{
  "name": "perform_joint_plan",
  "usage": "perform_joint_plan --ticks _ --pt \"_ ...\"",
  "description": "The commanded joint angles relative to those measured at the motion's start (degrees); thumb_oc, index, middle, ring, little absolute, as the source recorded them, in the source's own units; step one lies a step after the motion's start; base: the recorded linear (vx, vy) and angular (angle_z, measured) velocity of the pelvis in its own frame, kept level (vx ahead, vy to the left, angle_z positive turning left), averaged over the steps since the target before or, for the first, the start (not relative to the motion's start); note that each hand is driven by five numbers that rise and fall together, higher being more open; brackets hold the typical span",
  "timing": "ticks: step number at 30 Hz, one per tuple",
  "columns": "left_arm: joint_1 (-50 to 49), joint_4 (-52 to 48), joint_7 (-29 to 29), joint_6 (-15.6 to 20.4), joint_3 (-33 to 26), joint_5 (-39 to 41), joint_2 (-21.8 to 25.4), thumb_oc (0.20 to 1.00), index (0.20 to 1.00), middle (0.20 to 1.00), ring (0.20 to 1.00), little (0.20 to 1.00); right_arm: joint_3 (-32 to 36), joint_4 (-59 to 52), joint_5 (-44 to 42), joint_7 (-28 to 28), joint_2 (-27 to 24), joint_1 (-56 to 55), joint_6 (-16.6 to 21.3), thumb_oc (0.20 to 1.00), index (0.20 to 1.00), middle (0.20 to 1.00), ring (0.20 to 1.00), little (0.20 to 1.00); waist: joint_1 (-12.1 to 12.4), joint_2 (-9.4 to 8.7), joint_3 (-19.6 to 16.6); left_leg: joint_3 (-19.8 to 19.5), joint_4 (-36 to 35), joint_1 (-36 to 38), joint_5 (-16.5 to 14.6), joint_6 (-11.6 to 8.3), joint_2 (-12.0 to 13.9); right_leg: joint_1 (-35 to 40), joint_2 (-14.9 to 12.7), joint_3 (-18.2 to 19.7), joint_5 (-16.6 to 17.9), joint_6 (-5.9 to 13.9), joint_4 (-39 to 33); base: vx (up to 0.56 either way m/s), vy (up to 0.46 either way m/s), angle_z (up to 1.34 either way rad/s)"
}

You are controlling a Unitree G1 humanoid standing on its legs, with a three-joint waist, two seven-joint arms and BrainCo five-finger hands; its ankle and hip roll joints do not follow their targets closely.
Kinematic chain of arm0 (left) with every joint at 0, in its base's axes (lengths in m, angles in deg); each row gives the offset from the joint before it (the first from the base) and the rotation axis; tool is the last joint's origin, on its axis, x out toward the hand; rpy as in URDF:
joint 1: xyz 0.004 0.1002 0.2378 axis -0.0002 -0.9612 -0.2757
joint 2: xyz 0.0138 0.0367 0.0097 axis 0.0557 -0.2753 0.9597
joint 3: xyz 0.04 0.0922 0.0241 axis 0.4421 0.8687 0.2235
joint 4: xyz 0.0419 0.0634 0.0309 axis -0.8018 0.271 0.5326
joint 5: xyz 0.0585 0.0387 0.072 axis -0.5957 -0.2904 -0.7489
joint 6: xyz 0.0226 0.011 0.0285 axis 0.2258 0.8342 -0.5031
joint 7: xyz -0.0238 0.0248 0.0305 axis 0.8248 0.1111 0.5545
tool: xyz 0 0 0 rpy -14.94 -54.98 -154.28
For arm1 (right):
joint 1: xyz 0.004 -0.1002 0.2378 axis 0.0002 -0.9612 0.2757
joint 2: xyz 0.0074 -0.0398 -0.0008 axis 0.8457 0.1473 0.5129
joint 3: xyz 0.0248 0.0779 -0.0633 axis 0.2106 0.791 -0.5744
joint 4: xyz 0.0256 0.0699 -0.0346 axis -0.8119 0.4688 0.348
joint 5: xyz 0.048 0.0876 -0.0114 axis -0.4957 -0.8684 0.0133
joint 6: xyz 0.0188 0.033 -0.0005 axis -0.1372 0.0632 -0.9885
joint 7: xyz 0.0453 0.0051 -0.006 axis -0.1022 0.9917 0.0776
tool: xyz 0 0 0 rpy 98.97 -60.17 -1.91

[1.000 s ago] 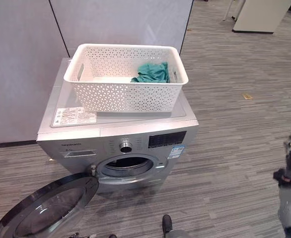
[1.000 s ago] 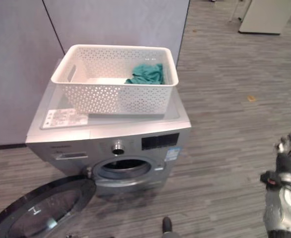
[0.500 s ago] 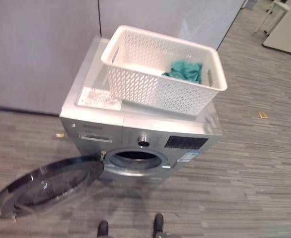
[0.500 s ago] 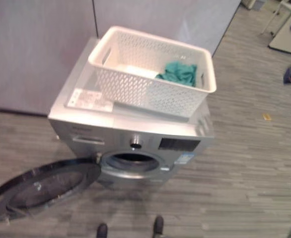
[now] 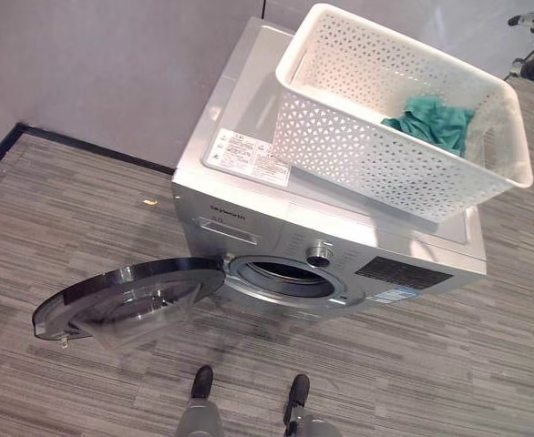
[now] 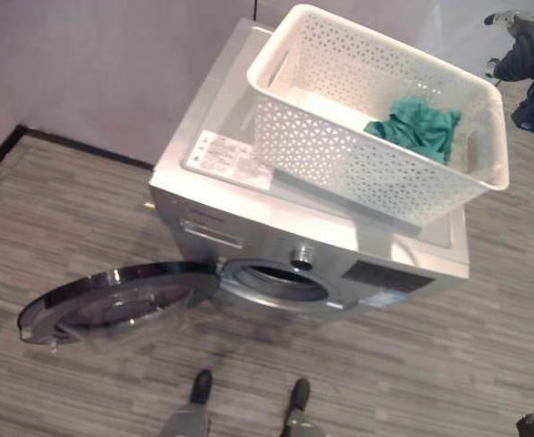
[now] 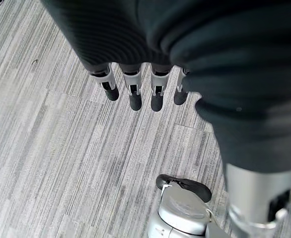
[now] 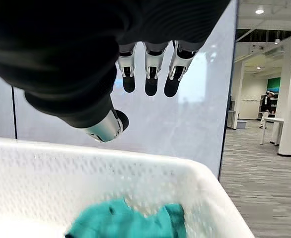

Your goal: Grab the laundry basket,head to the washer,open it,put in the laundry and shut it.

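1. Against the frame half a second earlier, the whole view has shifted; the white basket [image 5: 390, 127] keeps its place on the washer [image 5: 313, 228] top, toward the right rear corner.
2. Teal laundry [image 6: 417, 127] lies in the basket's right end.
3. Right hand [image 8: 145, 74] now hovers above the basket's right rim, fingers straight, holding nothing.
4. Left hand [image 7: 135, 91] hangs over the floor, fingers relaxed.
5. Washer door [image 5: 126, 300] stands swung open at the front left.
6. Grey striped floor [image 5: 85, 218]; grey partition wall [image 5: 112, 64] behind
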Motion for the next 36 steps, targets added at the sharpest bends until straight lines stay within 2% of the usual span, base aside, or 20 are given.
perform_joint_plan --ticks 1,11,15,21,28,32,36 --pt "0.44 1.62 -0.97 0.29 2.43 1.58 0.28 1.0 1.0 1.0 1.0 1.0 -4.53 -1.78 2.83 -1.23 -6.44 4.52 -0.62 1.0 1.0 1.0 1.0 1.0 0.95 0.01 1.46 -0.47 -10.1 3.78 6.21 -0.33 0.44 5.62 -5.03 -0.34 -0.83 10.82 0.6 0.0 0.0 0.0" --pt "3.35 -2.03 -0.97 1.11 7.02 2.81 -1.2 1.0 1.0 1.0 1.0 1.0 -5.53 -3.78 3.24 -3.16 -3.99 3.24 -0.74 1.0 1.0 1.0 1.0 1.0 1.18 0.27 2.5 -0.53 -10.1 2.52 6.58 -0.36 0.56 4.59 -5.0 -0.28 -1.62 10.56 0.32 -0.01 0.0 0.0" --pt "3.08 -1.21 -1.88 0.6 6.98 2.3 -0.78 1.0 1.0 1.0 1.0 1.0 -8.94 -4.21 3.92 -6.3 -3.14 4.43 -1.07 1.0 1.0 1.0 1.0 1.0 1.6 -0.18 2.71 -0.68 -10.1 1.86 6.84 -0.42 0.58 4.28 -5.1 -0.67 -1.35 10.69 0.09 -0.01 -0.003 -0.03" --pt "2.94 0.44 -2.87 -0.2 5.94 0.62 0.0 1.0 1.0 1.0 1.0 1.0 -9.74 -4.33 4.97 -7.75 -2.86 3.59 -1.57 1.0 1.0 1.0 1.0 1.0 2.1 -0.86 3.01 -1.18 -10.1 1.21 7.07 -0.39 0.53 4.09 -5.21 -0.96 -0.96 10.78 0.0 -0.01 -0.01 0.09" --pt "3.67 1.04 -3.46 -0.74 6.04 -0.73 1.27 1.0 1.0 1.0 1.0 1.0 -8.98 0.73 10.47 -10.01 0.37 0.07 -2.95 1.0 1.0 1.0 1.0 1.0 3.47 -1.34 3.11 -2.03 -10.1 0.31 7.1 -0.28 0.06 4.01 -5.48 -1.62 -0.85 10.87 -0.1 0.0 -0.003 0.04" --pt "4.58 0.85 -3.68 -0.95 7.11 -1.21 1.56 1.0 1.0 1.0 1.0 1.0 -13.38 3.24 16.92 -12.04 2.46 2.87 -3.56 1.0 1.0 1.0 1.0 1.0 4.01 -1.83 3.13 -2.39 -10.1 -0.34 7.18 -0.19 -0.18 3.86 -5.64 -1.84 -0.46 10.95 -0.1 0.01 -0.002 0.09" --pt "5.87 0.95 -3.32 -1.37 8.34 -1.59 1.39 1.0 1.0 1.0 1.0 1.0 -16.21 5.6 25.42 -11.35 5.78 5.12 -4.17 1.0 1.0 1.0 1.0 1.0 4.22 -2.23 3.01 -2.64 -10.1 -0.37 6.99 -0.01 -0.43 3.95 -5.66 -2.04 -0.25 11.0 -0.1 0.0 0.0 0.0"
